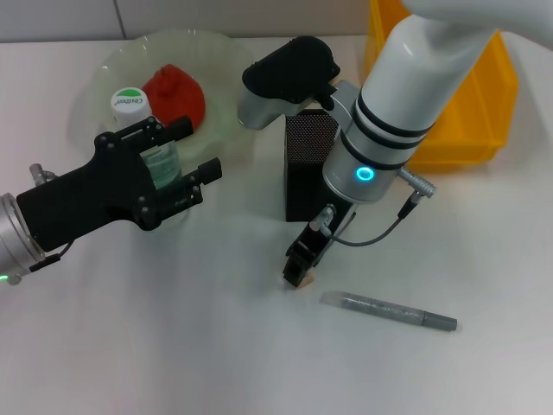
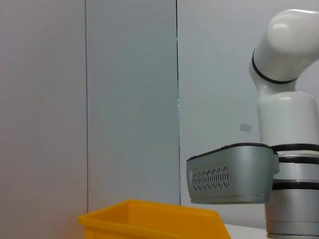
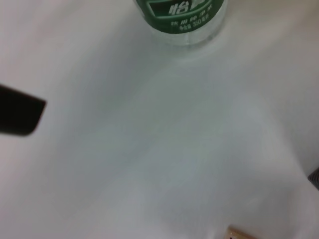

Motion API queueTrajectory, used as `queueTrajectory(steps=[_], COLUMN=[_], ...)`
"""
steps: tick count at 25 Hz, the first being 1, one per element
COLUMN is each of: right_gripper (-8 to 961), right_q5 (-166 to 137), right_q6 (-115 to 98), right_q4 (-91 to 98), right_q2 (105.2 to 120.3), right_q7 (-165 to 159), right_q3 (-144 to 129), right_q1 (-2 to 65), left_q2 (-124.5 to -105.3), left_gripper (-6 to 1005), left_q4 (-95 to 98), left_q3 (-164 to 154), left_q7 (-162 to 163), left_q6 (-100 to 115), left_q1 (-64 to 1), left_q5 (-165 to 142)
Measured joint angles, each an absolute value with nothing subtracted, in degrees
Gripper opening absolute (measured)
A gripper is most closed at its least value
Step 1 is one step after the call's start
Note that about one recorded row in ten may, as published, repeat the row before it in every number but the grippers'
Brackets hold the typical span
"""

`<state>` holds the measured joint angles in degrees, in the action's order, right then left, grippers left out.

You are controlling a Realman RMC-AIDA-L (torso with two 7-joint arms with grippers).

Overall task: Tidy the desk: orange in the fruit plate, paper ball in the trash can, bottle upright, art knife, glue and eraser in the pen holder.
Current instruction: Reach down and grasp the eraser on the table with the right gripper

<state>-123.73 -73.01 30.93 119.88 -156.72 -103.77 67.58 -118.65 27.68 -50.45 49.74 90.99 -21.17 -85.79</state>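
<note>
My left gripper (image 1: 192, 149) is part open at the clear bottle (image 1: 160, 164), which has a green label and a white cap (image 1: 130, 102) and stands upright at the front edge of the pale fruit plate (image 1: 220, 52). A red-orange fruit (image 1: 177, 91) lies in the plate. My right gripper (image 1: 302, 258) hangs low over the table in front of the black mesh pen holder (image 1: 307, 164), right at a small tan eraser (image 1: 298, 278). The grey art knife (image 1: 389, 311) lies on the table to its right. The right wrist view shows the bottle (image 3: 182, 12) and the eraser's edge (image 3: 244, 233).
A yellow bin (image 1: 484, 95) stands at the back right behind my right arm; it also shows in the left wrist view (image 2: 149, 219). The glue and the paper ball are out of view. White table (image 1: 173, 346) lies in front.
</note>
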Motion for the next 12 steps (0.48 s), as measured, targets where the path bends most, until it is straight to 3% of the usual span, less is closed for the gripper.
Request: queueTrajectory(steps=[12], right_gripper=[402], right_q5=[-123.1], right_q6=[-72.6], right_q4=[30.9], right_q2=[119.88], right_q7=[-156.5], right_q3=[-104.5], right_q1=[67.6], left_q2=[-118.65], left_gripper=[647], left_q4=[27.5], left_q3=[-50.4], left_q7=[49.7], left_q6=[90.9], left_q1=[-21.8], left_q5=[-85.8])
